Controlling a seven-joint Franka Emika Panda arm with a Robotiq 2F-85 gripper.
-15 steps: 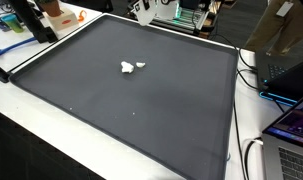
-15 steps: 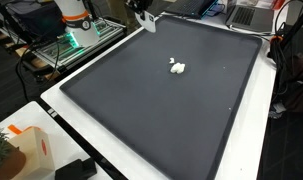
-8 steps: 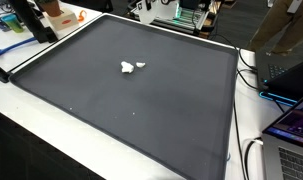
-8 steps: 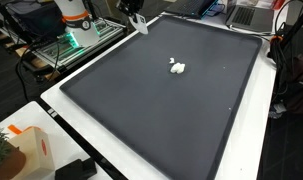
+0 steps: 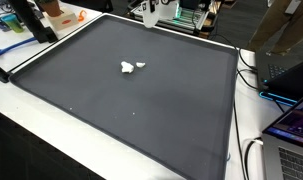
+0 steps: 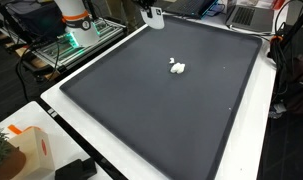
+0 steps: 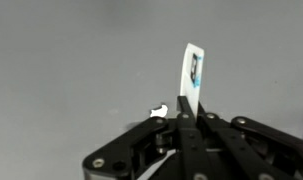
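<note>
My gripper (image 7: 185, 120) is shut on a thin white card (image 7: 192, 72) with a blue mark, which stands upright between the fingers in the wrist view. In both exterior views the gripper (image 5: 149, 12) (image 6: 154, 15) hangs above the far edge of a large dark mat (image 5: 141, 115) (image 6: 161, 115). A small white crumpled piece (image 5: 131, 67) (image 6: 177, 68) lies on the mat near its middle, well apart from the gripper. The wrist view shows the same white piece (image 7: 161, 110) just left of the fingers, far below.
A pale cream box (image 5: 59, 13) and a black stand sit beyond one corner of the mat. A laptop (image 5: 291, 135) and cables lie beside the mat's edge. The robot base (image 6: 73, 22) stands at the back. A white and orange box (image 6: 21, 150) sits near the front corner.
The gripper with the card has swung a short way sideways and back over the mat's far edge. The white piece has not moved.
</note>
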